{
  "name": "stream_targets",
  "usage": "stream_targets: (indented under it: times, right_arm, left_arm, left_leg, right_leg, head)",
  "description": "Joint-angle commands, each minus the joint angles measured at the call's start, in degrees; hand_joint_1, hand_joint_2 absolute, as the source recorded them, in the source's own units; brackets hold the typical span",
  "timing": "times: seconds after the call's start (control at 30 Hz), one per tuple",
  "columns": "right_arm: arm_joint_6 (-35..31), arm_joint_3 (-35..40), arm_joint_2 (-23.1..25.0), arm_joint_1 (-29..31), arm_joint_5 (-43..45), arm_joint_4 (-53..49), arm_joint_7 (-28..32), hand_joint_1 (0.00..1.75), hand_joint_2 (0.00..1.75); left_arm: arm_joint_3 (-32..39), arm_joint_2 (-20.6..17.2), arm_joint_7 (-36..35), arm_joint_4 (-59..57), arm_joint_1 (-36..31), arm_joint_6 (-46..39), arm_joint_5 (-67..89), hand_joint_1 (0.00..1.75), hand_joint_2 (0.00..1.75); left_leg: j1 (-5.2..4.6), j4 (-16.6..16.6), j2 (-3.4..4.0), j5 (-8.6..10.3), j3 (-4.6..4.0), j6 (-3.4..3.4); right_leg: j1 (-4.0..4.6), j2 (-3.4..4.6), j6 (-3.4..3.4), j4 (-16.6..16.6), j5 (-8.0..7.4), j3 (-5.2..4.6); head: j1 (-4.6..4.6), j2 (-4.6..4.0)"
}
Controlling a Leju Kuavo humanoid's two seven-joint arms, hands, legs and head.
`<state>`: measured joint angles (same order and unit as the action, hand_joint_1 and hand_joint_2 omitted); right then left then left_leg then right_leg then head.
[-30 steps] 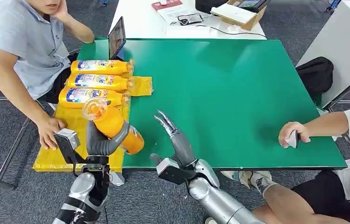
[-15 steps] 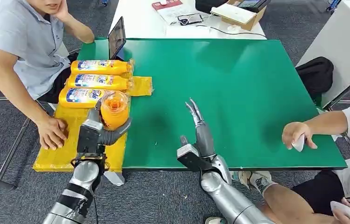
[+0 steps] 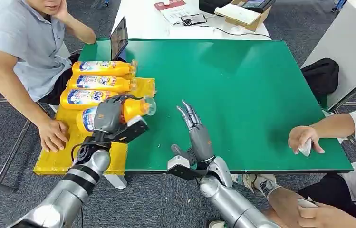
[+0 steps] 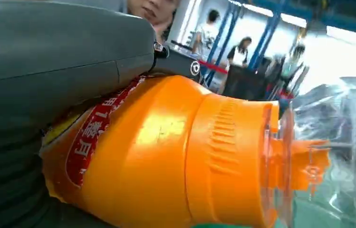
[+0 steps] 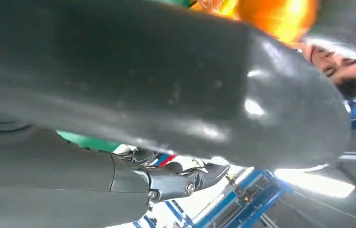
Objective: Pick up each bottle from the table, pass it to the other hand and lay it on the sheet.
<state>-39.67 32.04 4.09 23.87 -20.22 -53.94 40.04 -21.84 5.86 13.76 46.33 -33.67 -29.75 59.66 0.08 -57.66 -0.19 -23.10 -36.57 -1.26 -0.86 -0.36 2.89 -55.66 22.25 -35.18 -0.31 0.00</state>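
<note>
Left hand held the fourth orange bottle flat over the yellow sheet, right hand hung free.

The left hand (image 3: 108,115) gripped the orange bottle (image 3: 119,113) around its middle, fingers wrapped over the label (its clear cap (image 3: 149,105) pointed toward 3 o'clock), and the bottle lay on its side at the sheet's right edge, just below the row; whether it touched the sheet could not be told. The yellow sheet (image 3: 57,159) covered the green table's (image 3: 242,95) left side at 9 o'clock, with three more orange bottles (image 3: 101,82) lying side by side on it. The right hand (image 3: 196,137) stood upright at 6 o'clock, fingers straight and apart, holding nothing. A person's hand (image 3: 52,135) rested on the sheet.
</note>
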Motion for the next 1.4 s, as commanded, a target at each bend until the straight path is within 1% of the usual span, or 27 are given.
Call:
stream_targets:
  times: [0.03, 0.07, 0.13, 0.2, 0.23, 0.37, 0.4, 0.43, 0.47, 0.5, 0.53, 0.57, 0.67, 0.7, 0.73, 0.77, 0.8, 0.83, 0.93, 1.0, 1.03, 1.17, 1.27, 1.3, 1.33, 1.37, 1.4]
  right_arm:
    - [-0.3, 6.3, -0.1, 4.9, 1.7, 6.9, 0.0, 0.00, 0.00]
    - [-0.3, 6.3, -0.1, 4.9, 1.7, 6.9, 0.0, 0.00, 0.00]
    - [-0.3, 6.4, -0.2, 4.9, 1.5, 7.0, 0.0, 0.00, 0.00]
    - [-0.3, 6.4, -0.2, 4.9, 1.5, 7.0, 0.0, 0.00, 0.00]
    - [-0.3, 7.1, -0.1, 5.2, 1.8, 7.6, 0.0, 0.00, 0.00]
    - [-0.3, 8.4, -0.2, 5.3, 1.5, 8.2, 0.0, 0.00, 0.00]
    - [-0.3, 8.4, -0.2, 5.3, 1.5, 8.2, 0.0, 0.00, 0.00]
    - [-0.3, 8.5, -0.1, 5.2, 1.1, 8.6, 0.0, 0.00, 0.00]
    - [-0.3, 8.8, -0.1, 5.2, 1.2, 8.8, 0.0, 0.00, 0.00]
    - [-0.3, 9.3, -0.1, 5.3, 1.4, 9.2, 0.0, 0.00, 0.00]
    - [-0.3, 9.3, -0.3, 5.4, 1.5, 9.2, 0.0, 0.00, 0.00]
    - [-0.3, 9.3, -0.3, 5.4, 1.5, 9.2, 0.0, 0.00, 0.00]
    - [-0.3, 9.3, -0.3, 5.4, 1.5, 9.2, 0.0, 0.00, 0.00]
    - [-0.3, 9.3, -0.3, 5.4, 1.5, 9.2, 0.0, 0.00, 0.00]
    - [-0.3, 9.2, -0.5, 5.3, 1.5, 9.1, 0.0, 0.00, 0.00]
    - [-0.3, 9.2, -0.7, 5.3, 1.6, 8.8, 0.0, 0.00, 0.00]
    - [-0.3, 9.2, -0.8, 5.3, 1.5, 8.9, 0.0, 0.00, 0.00]
    - [-0.3, 9.1, -0.9, 5.2, 1.4, 8.9, 0.0, 0.00, 0.00]
    - [-0.3, 9.0, -1.1, 5.3, 1.5, 9.0, 0.0, 0.00, 0.00]
    - [-0.3, 9.0, -1.1, 5.3, 1.5, 9.0, 0.0, 0.00, 0.00]
    - [-0.3, 9.0, -1.1, 5.3, 1.5, 9.0, 0.0, 0.00, 0.00]
    - [-0.3, 9.2, -1.3, 5.6, 2.4, 9.4, 0.0, 0.00, 0.00]
    - [-0.3, 9.0, -1.6, 5.5, 2.0, 9.2, 0.0, 0.00, 0.00]
    - [-0.3, 8.6, -1.6, 5.3, 1.7, 8.9, 0.0, 0.00, 0.00]
    - [-0.3, 8.3, -1.7, 5.1, 1.5, 8.7, 0.0, 0.00, 0.00]
    - [-0.3, 8.0, -1.7, 5.1, 1.4, 8.7, 0.0, 0.00, 0.00]
    - [-0.3, 8.0, -1.7, 5.1, 1.4, 8.7, 0.0, 0.00, 0.00]
  left_arm:
    - [-4.0, 2.2, -0.3, -24.5, -9.9, 7.0, 0.7, 1.75, 1.75]
    - [-4.0, 2.2, -0.3, -24.5, -9.9, 7.0, 0.7, 1.75, 1.75]
    - [-4.6, 2.2, -0.4, -25.1, -9.9, 7.2, 1.5, 1.75, 1.75]
    - [-4.6, 2.2, -0.4, -25.1, -9.9, 7.2, 1.5, 1.75, 1.75]
    - [-3.5, 2.7, 0.6, -25.7, -9.5, 8.5, 0.0, 1.75, 1.75]
    - [-3.1, 3.3, 2.8, -26.1, -7.7, 8.8, -0.9, 1.75, 1.75]
    - [-3.1, 3.3, 2.8, -26.1, -7.7, 8.8, -0.9, 1.68, 1.75]
    - [-3.0, 3.5, 3.0, -26.4, -7.1, 8.6, -1.0, 1.50, 1.75]
    - [-3.3, 3.6, 3.2, -26.6, -6.9, 8.6, -0.8, 1.48, 1.75]
    - [-2.9, 3.8, 4.1, -26.8, -6.3, 8.9, -1.4, 0.91, 1.75]
    - [-1.2, 4.3, 5.7, -27.0, -6.1, 11.0, -3.9, 0.24, 1.75]
    - [-1.2, 4.3, 5.7, -27.0, -6.1, 11.0, -3.9, 0.24, 1.75]
    - [-1.2, 4.3, 5.7, -27.0, -6.1, 11.0, -3.9, 0.24, 1.75]
    - [-1.2, 4.3, 5.7, -27.0, -6.1, 11.0, -3.9, 0.21, 1.75]
    - [1.3, 4.9, 7.5, -26.8, -5.9, 14.4, -7.3, 0.00, 1.75]
    - [4.2, 5.7, 10.1, -26.4, -5.6, 19.1, -11.7, 0.00, 1.75]
    - [5.4, 6.2, 10.6, -26.3, -5.4, 20.3, -13.3, 0.00, 0.00]
    - [5.4, 6.4, 10.8, -26.2, -5.3, 21.3, -13.7, 0.00, 0.00]
    - [5.0, 6.6, 11.1, -25.9, -5.3, 22.6, -13.9, 0.00, 0.00]
    - [5.0, 6.6, 11.1, -25.9, -5.3, 22.6, -13.9, 0.00, 0.00]
    - [5.0, 6.6, 11.1, -25.9, -5.3, 22.6, -13.9, 0.00, 0.00]
    - [5.5, 6.2, 11.2, -25.5, -4.7, 22.0, -14.8, 0.00, 0.00]
    - [7.5, 6.4, 13.6, -24.0, -4.1, 21.7, -17.8, 0.00, 0.00]
    - [8.3, 6.6, 15.2, -22.9, -3.7, 21.4, -19.4, 0.00, 0.00]
    - [9.7, 7.0, 17.2, -21.4, -3.0, 21.5, -22.0, 0.00, 0.00]
    - [10.6, 7.3, 18.0, -20.6, -2.7, 21.1, -23.3, 0.00, 0.00]
    - [10.6, 7.3, 18.0, -20.6, -2.7, 21.1, -23.3, 0.00, 0.00]
  left_leg:
    - [0.04, 0.0, 0.05, -0.15, 0.34, 0.08]
    - [0.02, 0.0, 0.02, -0.06, 0.18, 0.05]
    - [0.07, -0.1, 0.03, -0.25, 0.48, 0.12]
    - [0.04, 0.0, 0.02, -0.06, 0.13, 0.05]
    - [0.06, 0.0, 0.04, -0.18, 0.37, 0.09]
    - [0.01, 0.0, 0.06, -0.09, 0.24, 0.05]
    - [0.04, 0.0, 0.04, -0.15, 0.32, 0.07]
    - [0.03, 0.0, 0.04, -0.12, 0.28, 0.06]
    - [0.01, 0.0, 0.02, -0.09, 0.24, 0.05]
    - [0.03, 0.0, 0.06, -0.17, 0.43, 0.08]
    - [0.02, 0.0, 0.06, -0.12, 0.30, 0.06]
    - [0.03, 0.0, 0.13, -0.18, 0.42, 0.08]
    - [0.01, 0.0, 0.05, -0.09, 0.24, 0.05]
    - [0.02, 0.0, 0.10, -0.15, 0.35, 0.07]
    - [0.01, 0.0, 0.12, -0.15, 0.30, 0.07]
    - [0.02, 0.0, 0.10, -0.20, 0.40, 0.08]
    - [0.03, 0.0, 0.16, -0.25, 0.46, 0.09]
    - [0.02, 0.0, 0.01, -0.09, 0.20, 0.05]
    - [0.05, 0.0, 0.01, -0.19, 0.42, 0.08]
    - [0.01, 0.0, 0.05, -0.08, 0.20, 0.04]
    - [0.02, 0.0, 0.11, -0.19, 0.41, 0.07]
    - [0.02, 0.0, 0.04, -0.08, 0.23, 0.06]
    - [0.01, 0.0, 0.10, -0.15, 0.37, 0.08]
    - [0.01, 0.0, 0.06, -0.09, 0.24, 0.06]
    - [0.01, 0.0, 0.07, -0.13, 0.32, 0.07]
    - [0.02, 0.0, 0.11, -0.21, 0.45, 0.09]
    - [0.01, 0.0, 0.07, -0.15, 0.34, 0.07]
  right_leg:
    - [0.04, 0.05, -0.12, 0.0, 0.14, 0.32]
    - [0.02, 0.02, -0.08, 0.0, 0.06, 0.16]
    - [0.08, 0.03, -0.18, -0.1, 0.25, 0.45]
    - [0.05, 0.02, -0.07, 0.0, 0.05, 0.13]
    - [0.08, 0.05, -0.13, 0.0, 0.16, 0.35]
    - [0.02, 0.06, -0.08, 0.0, 0.08, 0.20]
    - [0.05, 0.04, -0.12, 0.0, 0.14, 0.30]
    - [0.04, 0.04, -0.10, 0.0, 0.11, 0.25]
    - [0.02, 0.04, -0.08, 0.0, 0.08, 0.23]
    - [0.03, 0.08, -0.13, 0.0, 0.15, 0.41]
    - [0.02, 0.08, -0.11, 0.0, 0.10, 0.29]
    - [0.04, 0.15, -0.13, 0.0, 0.13, 0.39]
    - [0.02, 0.06, -0.09, 0.0, 0.08, 0.24]
    - [0.03, 0.12, -0.12, 0.0, 0.12, 0.33]
    - [0.02, 0.14, -0.10, 0.0, 0.11, 0.28]
    - [0.03, 0.12, -0.14, 0.0, 0.17, 0.38]
    - [0.04, 0.17, -0.15, 0.0, 0.20, 0.43]
    - [0.03, 0.02, -0.08, 0.0, 0.08, 0.23]
    - [0.06, 0.03, -0.13, 0.0, 0.17, 0.43]
    - [0.02, 0.07, -0.07, 0.0, 0.05, 0.20]
    - [0.03, 0.14, -0.13, 0.0, 0.15, 0.40]
    - [0.03, 0.05, -0.10, 0.0, 0.06, 0.23]
    - [0.02, 0.12, -0.13, 0.0, 0.12, 0.35]
    - [0.03, 0.07, -0.09, 0.0, 0.06, 0.23]
    - [0.03, 0.08, -0.11, 0.0, 0.11, 0.30]
    - [0.04, 0.12, -0.15, 0.0, 0.17, 0.42]
    - [0.03, 0.08, -0.11, 0.0, 0.13, 0.33]
  head:
    - [-0.02, 0.00]
    - [-0.02, 0.00]
    - [-0.02, -0.02]
    - [-0.02, 0.00]
    - [-0.02, 0.00]
    - [-0.02, 0.00]
    - [-0.02, 0.00]
    - [0.00, 0.00]
    - [0.00, 0.00]
    - [-0.02, 0.00]
    - [-0.02, 0.00]
    - [0.00, 0.00]
    - [-0.02, 0.00]
    - [-0.02, 0.00]
    - [0.00, 0.00]
    - [-0.06, 0.00]
    - [-0.02, 0.00]
    - [-0.02, 0.00]
    - [-0.02, -0.02]
    - [-0.02, 0.00]
    - [-0.02, 0.00]
    - [0.00, 0.00]
    - [0.00, 0.00]
    - [-0.02, 0.00]
    - [0.00, 0.00]
    - [0.00, 0.00]
    - [0.00, 0.00]
